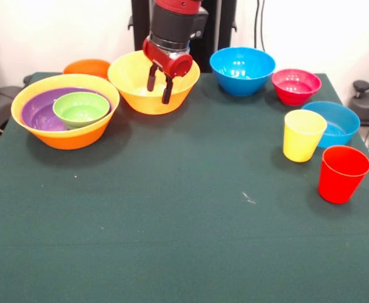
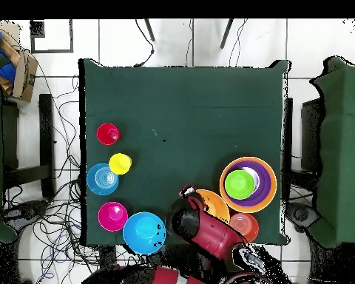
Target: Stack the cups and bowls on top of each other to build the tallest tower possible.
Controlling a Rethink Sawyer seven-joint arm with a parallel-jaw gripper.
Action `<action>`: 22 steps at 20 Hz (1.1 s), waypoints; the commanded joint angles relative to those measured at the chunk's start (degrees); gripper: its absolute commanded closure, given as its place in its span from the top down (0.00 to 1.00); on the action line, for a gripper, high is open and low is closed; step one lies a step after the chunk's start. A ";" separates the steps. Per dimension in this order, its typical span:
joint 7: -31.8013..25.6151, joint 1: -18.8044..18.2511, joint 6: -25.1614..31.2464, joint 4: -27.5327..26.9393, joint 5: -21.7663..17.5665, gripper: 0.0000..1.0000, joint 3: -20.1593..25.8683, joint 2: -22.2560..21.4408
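Note:
The tower stands at the left: a large yellow-orange bowl [image 1: 64, 137] [image 2: 248, 209] holds a purple bowl [image 1: 36, 113] [image 2: 265, 185] with a small green bowl [image 1: 80, 107] [image 2: 239, 183] nested inside. My gripper [image 1: 159, 83] hangs open and empty over a second large yellow-orange bowl [image 1: 140, 101] [image 2: 214, 203], its dark fingers pointing down at the bowl's front. Standing loose to the right are a yellow cup [image 1: 303, 134] [image 2: 120, 163] and a red cup [image 1: 342, 173] [image 2: 108, 134].
A small orange bowl [image 1: 86, 66] [image 2: 245, 225] sits behind the tower. A blue bowl [image 1: 241, 69] [image 2: 143, 233], a pink-red bowl [image 1: 295, 85] [image 2: 112, 216] and another blue bowl [image 1: 333, 123] [image 2: 102, 179] line the right side of the dark green table [image 1: 172, 214].

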 commanded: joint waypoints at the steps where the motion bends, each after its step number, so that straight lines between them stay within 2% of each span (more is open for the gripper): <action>1: 3.58 -2.55 -5.94 0.99 -10.27 1.00 2.47 -0.80; 8: 7.38 -2.81 -6.35 0.31 -10.43 1.00 1.86 -1.95; 15: 8.11 -0.60 -6.55 -0.82 -8.29 1.00 -0.32 -1.66; 22: 8.65 -1.91 -5.13 -0.91 -8.25 1.00 0.57 -0.92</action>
